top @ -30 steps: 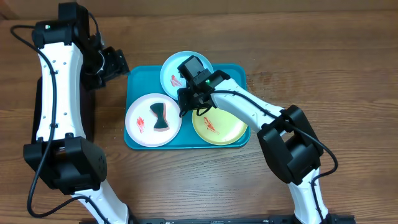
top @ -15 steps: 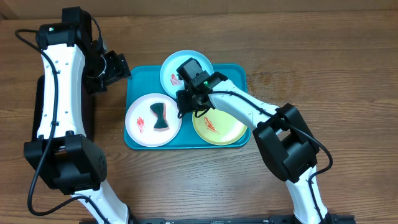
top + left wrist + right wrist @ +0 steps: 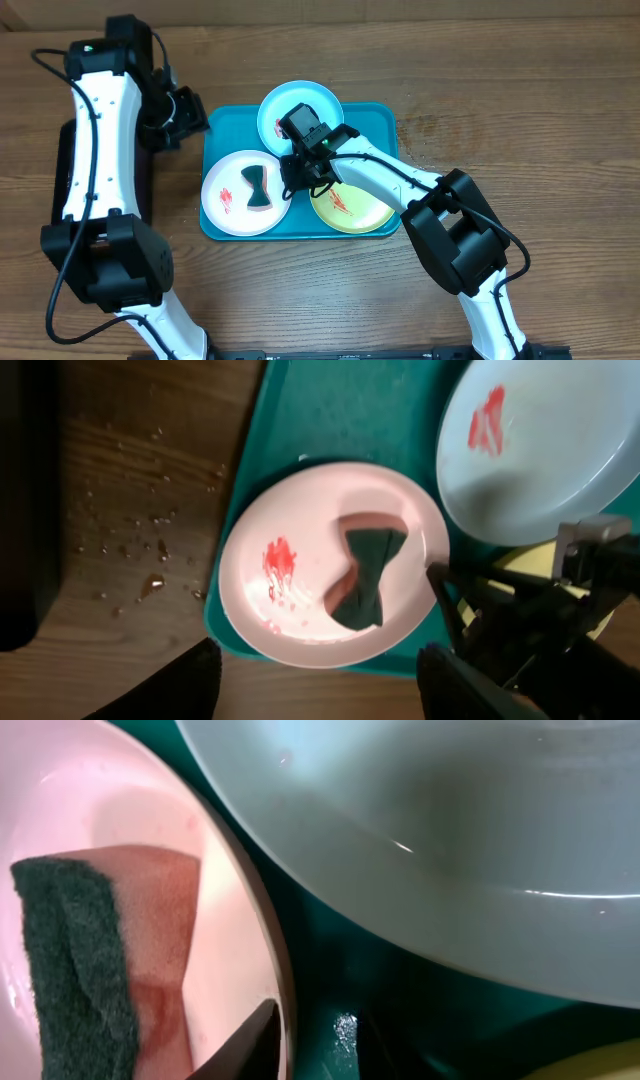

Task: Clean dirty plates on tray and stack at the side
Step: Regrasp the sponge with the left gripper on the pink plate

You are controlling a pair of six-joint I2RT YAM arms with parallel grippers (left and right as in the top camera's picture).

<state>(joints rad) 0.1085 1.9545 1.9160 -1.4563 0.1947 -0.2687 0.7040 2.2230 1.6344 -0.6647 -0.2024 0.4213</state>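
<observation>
Counting overhead: nothing looks cleaned or stacked aside yet — all three plates lie on the tray, each smeared red. White plate, near left, holds a sponge; blue plate, far middle; yellow plate, near right. Left claw hangs off the tray over the table; right claw sits at the white plate's right rim.
Left wrist: left claw's fingers spread wide, empty.
Right wrist: both fingertips show, that rim between them — spread, not yet pinching.
</observation>
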